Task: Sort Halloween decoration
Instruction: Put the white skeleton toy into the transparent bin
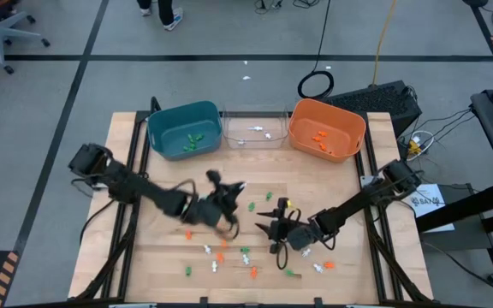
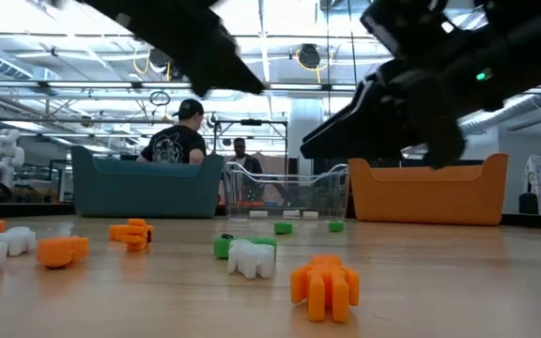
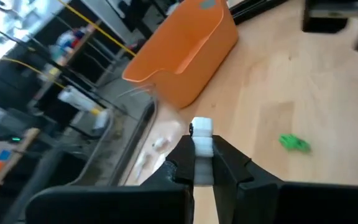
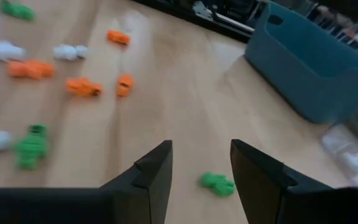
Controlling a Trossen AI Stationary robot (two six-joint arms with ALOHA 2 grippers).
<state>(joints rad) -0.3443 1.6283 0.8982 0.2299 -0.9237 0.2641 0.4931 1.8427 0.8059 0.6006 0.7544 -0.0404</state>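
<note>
Behind the pale wooden table lies a wide workshop floor, and three bins stand in a row along the table's far edge: a teal bin, a clear bin in the middle, and an orange bin. Relative to the clear bin, the left gripper hangs over the table on the near side and a little toward the teal bin, its fingers pinching a white trinket between their tips. That piece looks bound for the clear bin, where other white pieces already lie, so the carry should stay level, travel over the rim, and release only once the trinket is inside the walls; a loosened pinch on the way would drop it back among the rest. The right gripper hovers nearer still and toward the orange bin's side, jaws spread and holding nothing, with a green trinket lying on the wood just ahead of the gap between its fingers. Loose orange, green and white trinkets are scattered near the table's front edge, well apart from the clear bin.
</note>
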